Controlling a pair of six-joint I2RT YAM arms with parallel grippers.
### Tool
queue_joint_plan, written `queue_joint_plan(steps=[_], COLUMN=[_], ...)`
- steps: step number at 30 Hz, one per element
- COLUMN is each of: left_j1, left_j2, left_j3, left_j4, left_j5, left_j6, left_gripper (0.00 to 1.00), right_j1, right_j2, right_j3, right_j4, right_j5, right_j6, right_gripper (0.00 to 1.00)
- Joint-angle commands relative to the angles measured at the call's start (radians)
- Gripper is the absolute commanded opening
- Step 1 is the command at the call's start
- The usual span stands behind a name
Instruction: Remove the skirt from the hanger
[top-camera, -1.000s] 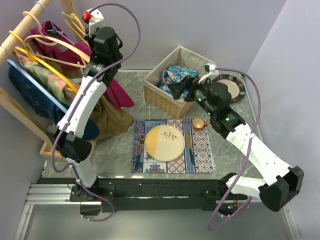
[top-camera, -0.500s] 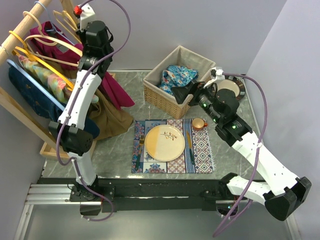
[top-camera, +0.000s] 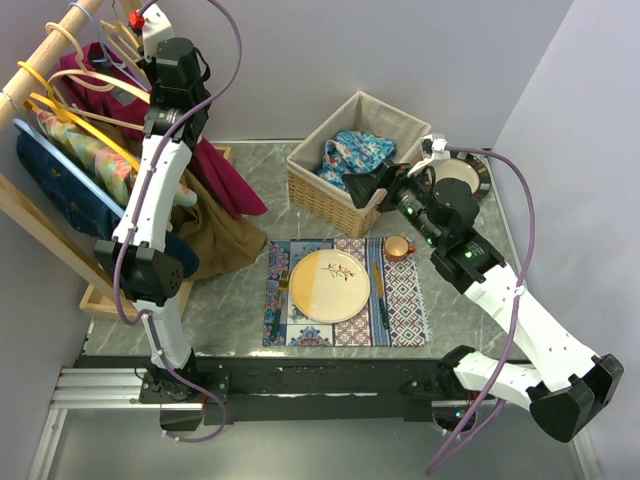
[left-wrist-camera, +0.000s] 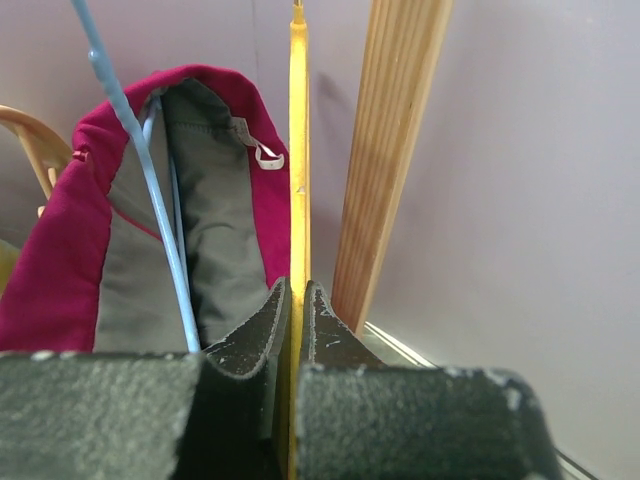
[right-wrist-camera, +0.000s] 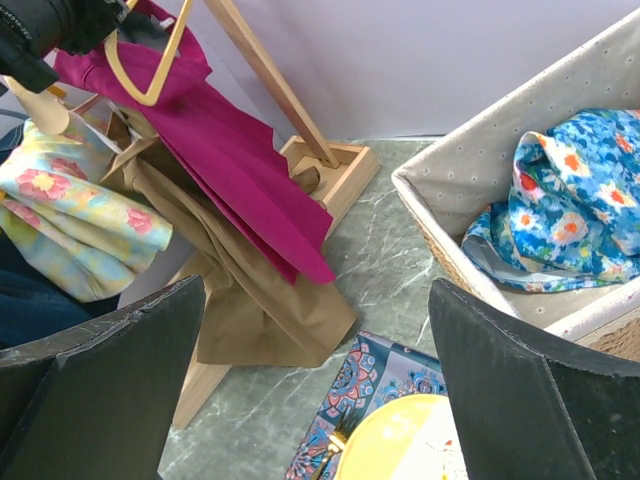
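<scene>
Gripping step: left tool (left-wrist-camera: 297, 300) pinched shut on yellow hanger (left-wrist-camera: 298, 150) up by rack post (left-wrist-camera: 385, 150). Magenta garment (left-wrist-camera: 60, 270) hangs just beside, skirt already freed. Right tool (right-wrist-camera: 315, 370) wide, empty, near basket (top-camera: 320, 200). Next probably: open left tool, leave empty hanger on rack.

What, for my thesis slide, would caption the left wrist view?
Left end effector shut on a yellow hanger, beside a magenta garment and the wooden rack post.

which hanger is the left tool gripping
The yellow hanger, pinched in the shut left tool; the blue hanger beside it, inside the magenta garment, lies outside the grip.
</scene>
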Motion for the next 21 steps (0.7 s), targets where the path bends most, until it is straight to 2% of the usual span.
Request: queue_joint_plan(steps=[1,10,17,20,21], left_j1=[0.009,0.029,0.035,0.033,0.033], left_j2=[-0.022,-0.008,-0.022,-0.042,-0.056], left_j3=[0.001,0.060,0.007,0.010,-0.007], left_j4=[-0.010,-0.040,-0.065,-0.090,-0.088], left_j5=[0.032,0.046,0.075,0.128,0.148], left_j6=[-0.043,-0.035,-0.066,-0.078,-0.081], left_gripper=[0.01,0.01,0.01,0.01,0.09], right_j1=[0.009,0.016,0.019,0.021,0.022], right_j2=[-0.019,-0.058,-0.090,-0.105,-0.108], right_j3=[-0.002,-0.009,-0.011,-0.012,-0.013], right_j4=[0.035,0.025,0.017,0.011,0.011], right_j5=[0.007,0.009,0.015,0.015,0.015], right_j6=[-0.002,0.003,0.003,0.005,0.006], right_gripper=[1.00,1.00,1.00,1.00,1.00])
